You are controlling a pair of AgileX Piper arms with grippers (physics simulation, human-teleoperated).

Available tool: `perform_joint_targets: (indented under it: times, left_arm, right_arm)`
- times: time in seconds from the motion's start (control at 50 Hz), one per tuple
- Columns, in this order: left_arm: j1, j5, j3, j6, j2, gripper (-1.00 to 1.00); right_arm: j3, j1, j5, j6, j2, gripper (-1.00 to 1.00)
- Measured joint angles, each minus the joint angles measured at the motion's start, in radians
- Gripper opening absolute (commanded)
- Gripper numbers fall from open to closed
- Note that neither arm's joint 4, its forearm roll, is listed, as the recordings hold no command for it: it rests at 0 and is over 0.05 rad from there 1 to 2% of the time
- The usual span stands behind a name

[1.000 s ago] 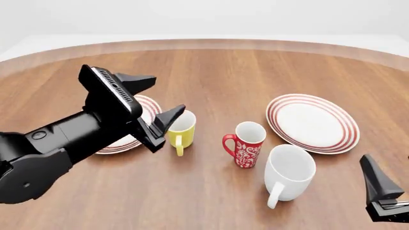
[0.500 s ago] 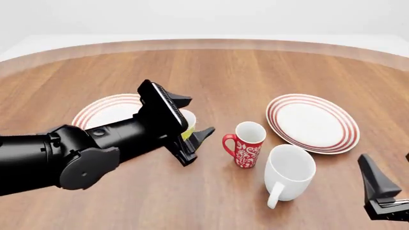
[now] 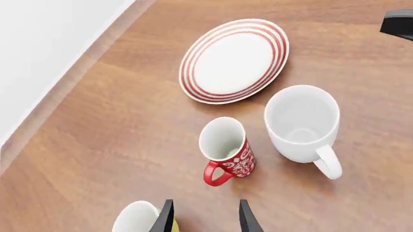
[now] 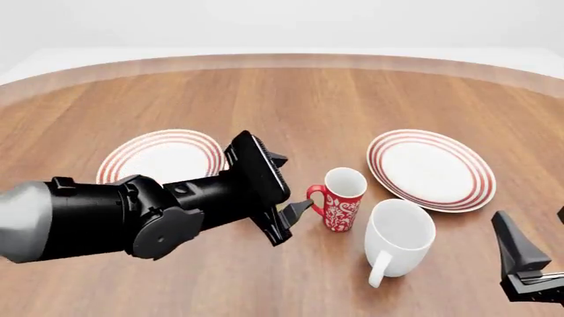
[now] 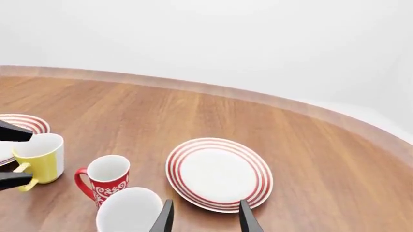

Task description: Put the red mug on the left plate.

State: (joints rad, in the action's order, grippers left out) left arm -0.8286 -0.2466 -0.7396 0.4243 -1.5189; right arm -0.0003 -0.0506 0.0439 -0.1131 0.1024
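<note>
Left tool [image 4: 289, 186] hangs with jaws apart, empty, just left of the red mug [image 4: 340, 199] at frame centre. Mug stands on the worktop [image 4: 317, 99]; grasp, carry and placement onto the left plate [image 4: 160, 157] all remain.

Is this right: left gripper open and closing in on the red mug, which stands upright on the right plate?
Not quite. The left gripper is open next to the red mug, and the mug is upright, but it stands on the bare table, between the two plates and clear of the right plate. The front view shows it; the left wrist view confirms a gap between mug and plate.
</note>
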Motion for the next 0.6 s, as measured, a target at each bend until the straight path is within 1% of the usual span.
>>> perform_joint_targets:
  times: [0.36, 0.6]
  left_arm:
    - [-0.022, 0.004, -0.033, -0.003, -0.074, 1.0]
    - [0.011, -0.004, -0.095, 0.009, -0.161, 1.0]
  right_arm:
    - [0.0, -0.001, -0.012, -0.001, -0.016, 1.0]
    - [0.0, -0.005, -0.021, -0.005, -0.031, 1.0]
